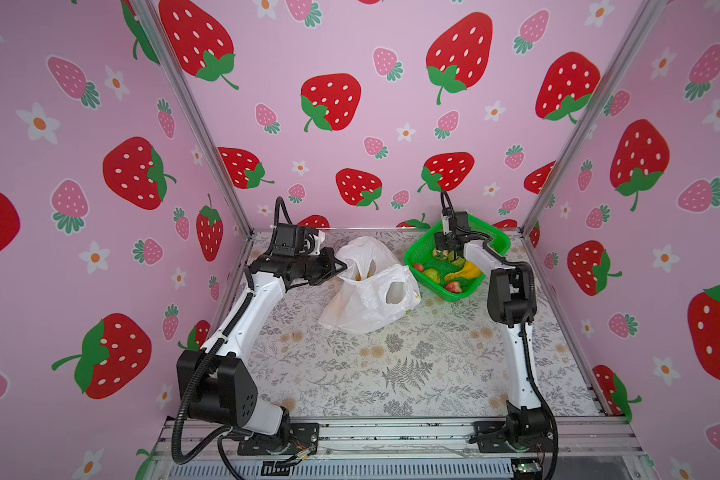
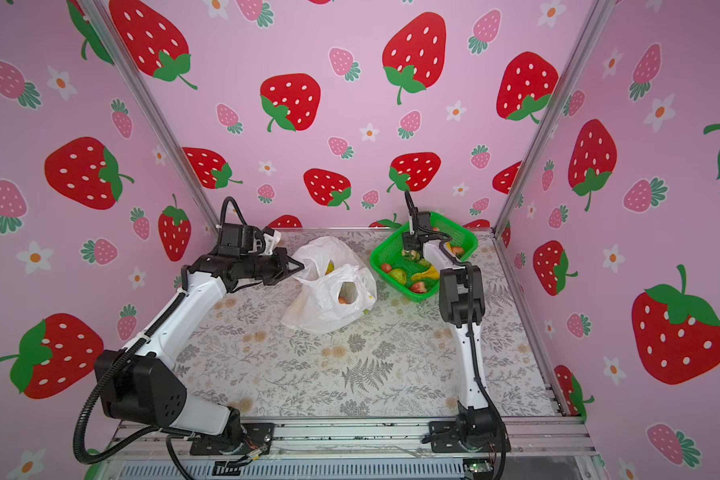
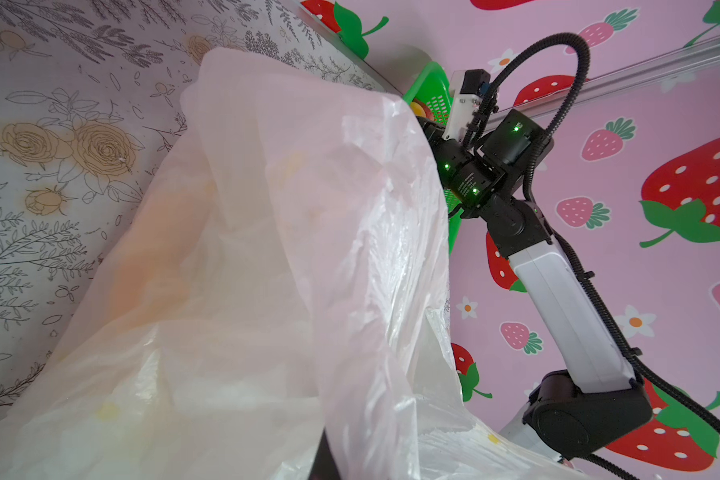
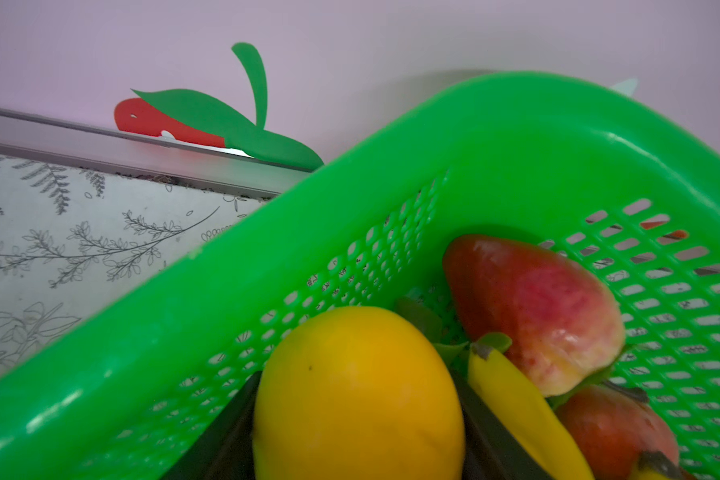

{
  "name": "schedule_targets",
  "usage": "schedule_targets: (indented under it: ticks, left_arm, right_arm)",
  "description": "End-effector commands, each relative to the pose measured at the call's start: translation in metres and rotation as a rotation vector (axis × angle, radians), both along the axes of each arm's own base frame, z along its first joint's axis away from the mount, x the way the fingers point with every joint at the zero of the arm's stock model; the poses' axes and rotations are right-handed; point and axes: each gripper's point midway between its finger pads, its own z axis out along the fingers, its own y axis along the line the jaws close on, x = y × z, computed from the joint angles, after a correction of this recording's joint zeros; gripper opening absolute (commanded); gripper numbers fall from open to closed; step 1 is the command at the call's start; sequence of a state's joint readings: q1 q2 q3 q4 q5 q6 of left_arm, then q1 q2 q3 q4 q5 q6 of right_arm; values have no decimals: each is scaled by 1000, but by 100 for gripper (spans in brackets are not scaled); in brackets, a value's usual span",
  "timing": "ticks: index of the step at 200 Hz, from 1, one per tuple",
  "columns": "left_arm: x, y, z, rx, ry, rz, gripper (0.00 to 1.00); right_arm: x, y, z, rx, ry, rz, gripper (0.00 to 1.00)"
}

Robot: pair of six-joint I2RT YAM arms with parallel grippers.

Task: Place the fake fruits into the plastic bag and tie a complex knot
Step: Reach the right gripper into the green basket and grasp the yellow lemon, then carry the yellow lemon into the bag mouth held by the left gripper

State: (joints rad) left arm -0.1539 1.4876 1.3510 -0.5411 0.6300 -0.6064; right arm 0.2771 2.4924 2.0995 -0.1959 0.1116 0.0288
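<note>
The plastic bag [image 1: 366, 299] [image 2: 325, 299] lies slumped at mid-table with its mouth open. Yellow fake fruits [image 1: 360, 274] show inside it. My left gripper [image 1: 341, 266] [image 2: 298, 266] is shut on the bag's rim at its left side. In the left wrist view the bag [image 3: 267, 249] covers the jaws. My right gripper [image 1: 449, 253] [image 4: 356, 374] reaches down into the green basket [image 1: 495, 237]. Its dark fingers [image 4: 233, 415] are closing on both sides of a round yellow fruit [image 4: 358, 415]. Bananas [image 1: 466, 270], a green pear-like fruit [image 1: 431, 274] and red-pink fruits lie in the basket.
The green mesh basket [image 2: 466, 237] [image 4: 391, 208] stands at the back right, close to the rear wall and its aluminium rail. A red-pink fruit [image 4: 528, 307] and a banana [image 4: 516, 399] lie right beside the yellow fruit. Pink strawberry walls enclose three sides.
</note>
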Motion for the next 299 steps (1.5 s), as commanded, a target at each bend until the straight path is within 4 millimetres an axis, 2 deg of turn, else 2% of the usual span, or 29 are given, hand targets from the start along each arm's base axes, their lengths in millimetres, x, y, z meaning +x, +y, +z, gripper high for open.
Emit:
schedule_targets:
  ticks: [1,23,39,54,70,75,81,84,92,119,136,155,181,222,255,269,299]
  left_arm:
    - [-1,-1,4,-21,-7,-5,0]
    - [-1,-1,3,-27,-5,-5,0]
    - [-1,-1,3,-30,-4,-5,0]
    - [-1,-2,3,-33,-2,-6,0]
    - [-1,-2,4,-41,-5,-7,0]
    - [-1,-2,4,-43,-2,-6,0]
    - [-1,-3,3,-46,-1,-7,0]
    - [-1,-3,3,-48,0,-7,0]
    - [-1,-4,4,-53,0,-9,0]
    - [-1,-4,3,-57,-1,-8,0]
    - [0,-5,2,-64,5,-8,0]
    - [0,-6,1,-76,13,-11,0]
    - [-1,-7,1,-84,15,-14,0]
    - [-2,-8,3,-74,3,-16,0]
    - [-3,-10,3,-73,2,-21,0]
    - [-3,-10,3,-73,1,-23,0]
    - [-4,-10,3,-72,0,-23,0]
  right_arm:
    - [1,0,8,-10,-3,26,59]
    - [-3,2,32,12,-29,42,53]
    - [-10,4,58,40,-63,53,49]
    - [-23,8,82,90,-94,74,46]
    - [-44,12,104,160,-120,98,43]
    - [-52,12,116,186,-136,105,43]
    - [-62,14,126,223,-149,119,42]
    - [-69,17,124,241,-141,130,42]
    - [-88,22,141,304,-157,160,40]
    - [-168,40,153,502,-143,262,38]
    - [-221,65,164,607,-137,390,37]
    - [-270,93,177,669,-124,546,37]
    - [-319,128,189,710,-91,738,36]
    - [-363,163,189,693,-44,920,36]
    - [-385,183,177,508,-20,982,35]
    - [-386,184,183,424,-63,964,35]
    - [-388,181,218,304,-196,921,35]
